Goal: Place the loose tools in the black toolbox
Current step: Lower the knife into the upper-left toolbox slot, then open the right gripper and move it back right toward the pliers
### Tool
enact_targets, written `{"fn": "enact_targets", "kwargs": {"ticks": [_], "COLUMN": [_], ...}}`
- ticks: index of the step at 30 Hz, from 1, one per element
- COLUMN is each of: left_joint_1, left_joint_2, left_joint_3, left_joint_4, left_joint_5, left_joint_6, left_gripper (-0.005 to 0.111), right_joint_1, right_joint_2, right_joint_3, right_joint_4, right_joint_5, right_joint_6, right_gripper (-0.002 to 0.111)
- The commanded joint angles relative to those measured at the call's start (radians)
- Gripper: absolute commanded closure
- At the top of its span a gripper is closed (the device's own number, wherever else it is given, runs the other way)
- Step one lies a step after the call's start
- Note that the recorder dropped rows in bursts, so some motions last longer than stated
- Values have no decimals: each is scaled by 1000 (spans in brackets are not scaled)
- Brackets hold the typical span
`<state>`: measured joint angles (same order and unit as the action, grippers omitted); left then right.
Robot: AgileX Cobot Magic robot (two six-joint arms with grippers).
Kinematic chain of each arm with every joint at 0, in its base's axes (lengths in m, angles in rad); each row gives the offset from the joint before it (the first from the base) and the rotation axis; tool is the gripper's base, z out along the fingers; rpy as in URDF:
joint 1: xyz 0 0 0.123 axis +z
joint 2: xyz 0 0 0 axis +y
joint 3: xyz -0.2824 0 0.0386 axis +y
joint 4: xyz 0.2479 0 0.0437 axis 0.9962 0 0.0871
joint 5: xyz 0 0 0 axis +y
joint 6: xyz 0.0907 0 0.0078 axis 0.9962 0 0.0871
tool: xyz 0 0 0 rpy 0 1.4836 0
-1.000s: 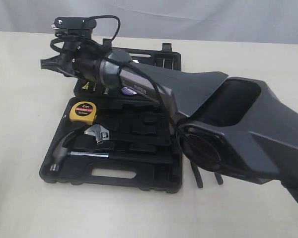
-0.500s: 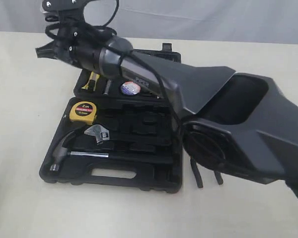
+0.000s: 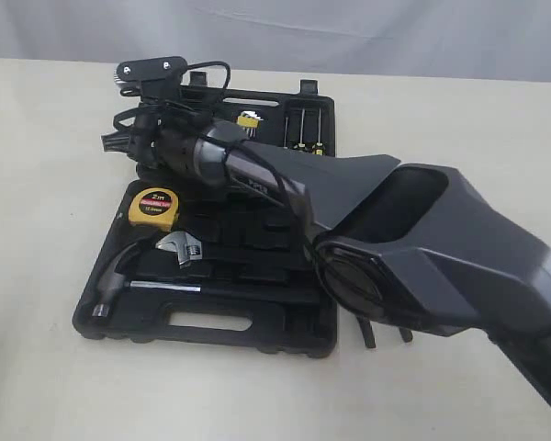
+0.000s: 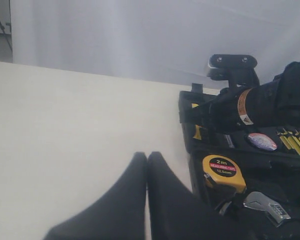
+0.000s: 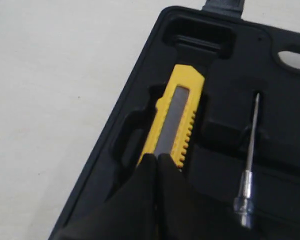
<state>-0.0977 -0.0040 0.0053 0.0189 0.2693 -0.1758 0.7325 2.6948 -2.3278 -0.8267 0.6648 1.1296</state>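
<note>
Beige tabletop (image 3: 37,184) runs back to a pale curtain (image 3: 349,37), and on it the black toolbox (image 3: 119,323) lies open. At the left of the exterior view the tape measure (image 3: 152,208) sits in its pocket, above the hammer (image 3: 119,276) and beside the wrench (image 3: 182,248). The right arm (image 3: 285,184) crosses the box to the upper left corner of the lid (image 3: 275,101).

We judge the main risk to be at the knife (image 5: 177,117). It lies bedded in the lid near the outer edge, with fingertips at its near end. A push off centre there could lever its far end up. A careless pull-away could drag it out of its seat. The arm also hangs low over the box, so a sideways sweep could knock the roll of tape (image 4: 262,141), which lies further right in the lid. We can see the pliers' handles on the table just right of the box; their head is mostly hidden under the arm.

The left gripper (image 4: 147,156) has its fingers pressed together on nothing. It hangs over bare table to the left of the box. The right gripper (image 5: 157,159) is likewise closed tip to tip, with no gap and nothing between the fingers. Its tips overlap the knife's near end, but we cannot tell whether they touch it.
</note>
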Motion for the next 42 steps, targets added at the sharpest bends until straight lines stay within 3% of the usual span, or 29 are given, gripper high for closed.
{"fn": "enact_targets", "kwargs": {"ticks": [1,24,31,34,37,39,42], "left_joint_1": [-6,-6,-6,-6,-6,-6,-6], "left_joint_2": [4,4,4,4,4,4,4], "left_joint_3": [-5,-5,-5,-5,-5,-5,-5], "left_joint_4": [3,3,3,3,3,3,3], "left_joint_5": [-1,-1,-1,1,1,1,1], "left_joint_6": [-1,-1,-1,-1,-1,-1,-1], "left_gripper": [107,107,107,107,107,107,107], "right_joint_1": [-9,9,37,37,37,35,1], "right_joint_2": [9,-45,-190,-303,-431,-541,-751], "right_joint_3": [-2,-32,-32,-32,-32,14,232], "right_joint_4": [14,27,281,438,486,506,637], "right_joint_5": [-40,29,210,428,556,556,556], "right_joint_6": [-21,-182,-579,-841,-954,-981,-997], "right_gripper": [109,109,109,109,109,109,109]}}
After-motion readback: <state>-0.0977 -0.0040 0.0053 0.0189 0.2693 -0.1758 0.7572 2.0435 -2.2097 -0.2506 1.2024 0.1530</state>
